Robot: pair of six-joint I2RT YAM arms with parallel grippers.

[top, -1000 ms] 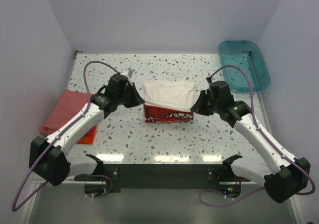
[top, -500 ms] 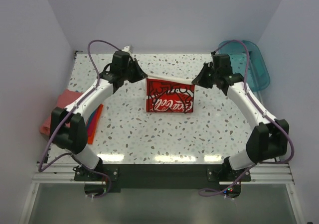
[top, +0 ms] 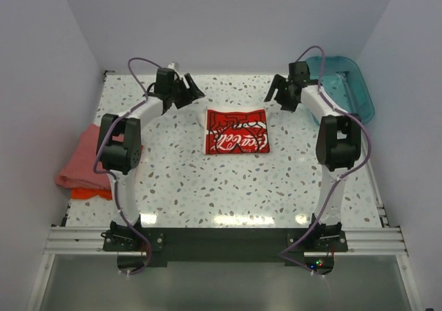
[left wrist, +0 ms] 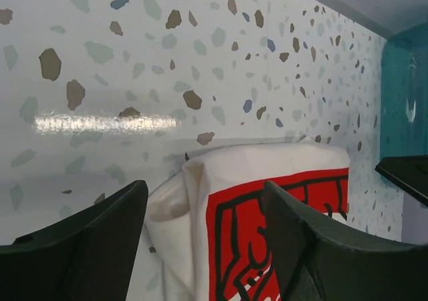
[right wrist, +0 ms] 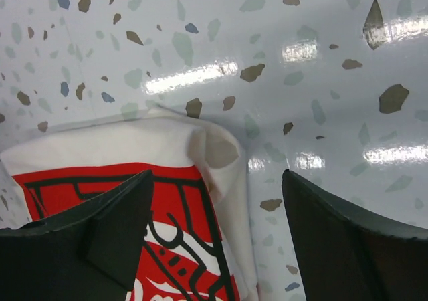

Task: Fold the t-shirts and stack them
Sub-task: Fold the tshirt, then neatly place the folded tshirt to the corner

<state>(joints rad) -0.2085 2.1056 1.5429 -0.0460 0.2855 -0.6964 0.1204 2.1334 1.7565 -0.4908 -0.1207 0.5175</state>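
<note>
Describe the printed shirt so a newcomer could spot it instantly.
On the speckled table, look toward the far edge, between the left hand and the right hand. A folded white t-shirt lies there. Its big red lettered print sets it apart from the plain pink shirt at the left edge.

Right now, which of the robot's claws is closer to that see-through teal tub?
The right one. The right gripper hangs close beside the teal tub; the left gripper is beyond the white t-shirt, farther away.
</note>
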